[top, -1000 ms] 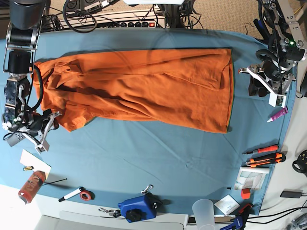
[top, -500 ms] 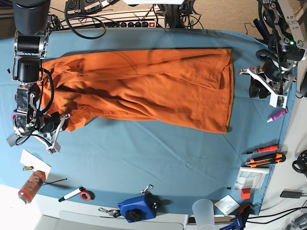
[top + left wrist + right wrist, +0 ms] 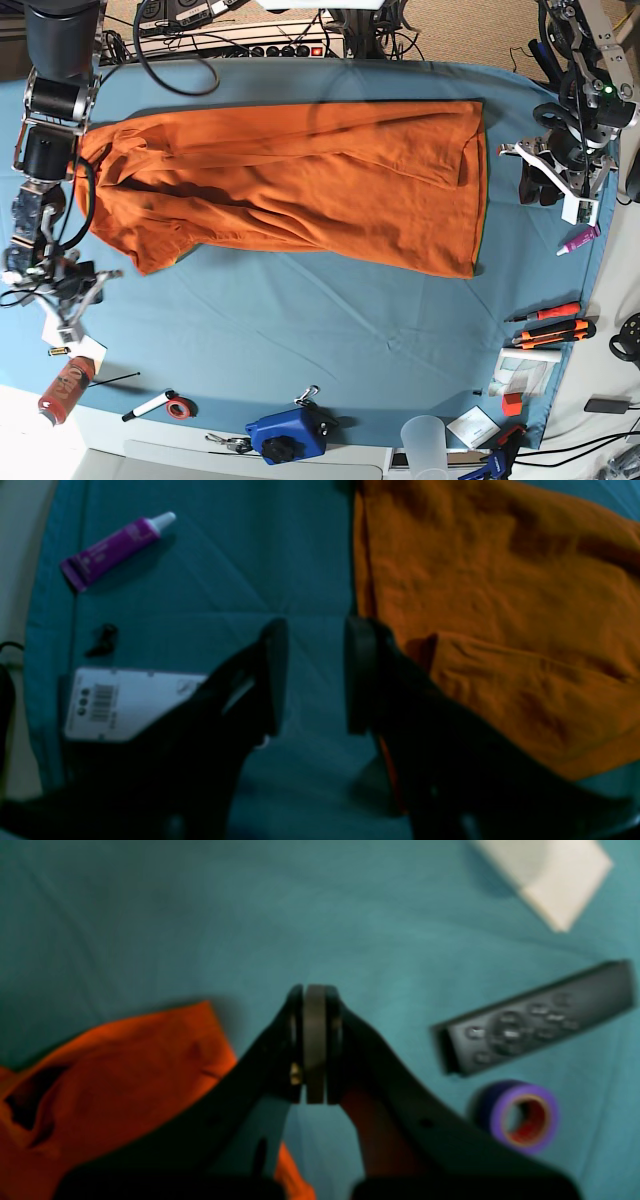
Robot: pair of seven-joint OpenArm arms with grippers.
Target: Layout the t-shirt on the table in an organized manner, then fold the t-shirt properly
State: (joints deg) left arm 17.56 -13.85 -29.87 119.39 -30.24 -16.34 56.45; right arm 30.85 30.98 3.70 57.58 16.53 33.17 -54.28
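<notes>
1. The t-shirt (image 3: 300, 180) is seen as plain bright orange, with no print.
2. The table (image 3: 330, 330) is covered in teal-blue cloth.
3. A purple tube (image 3: 115, 547) with a white cap is shown at upper left of the left wrist view.
4. A white label (image 3: 125, 702) with a black barcode is seen at lower left.
5. A tape roll (image 3: 522, 1115) is coloured purple outside and red inside.
6. A dark grey remote (image 3: 535, 1020) is shown at right.
7. A blue device (image 3: 288, 435) is seen at the bottom of the base view.
</notes>
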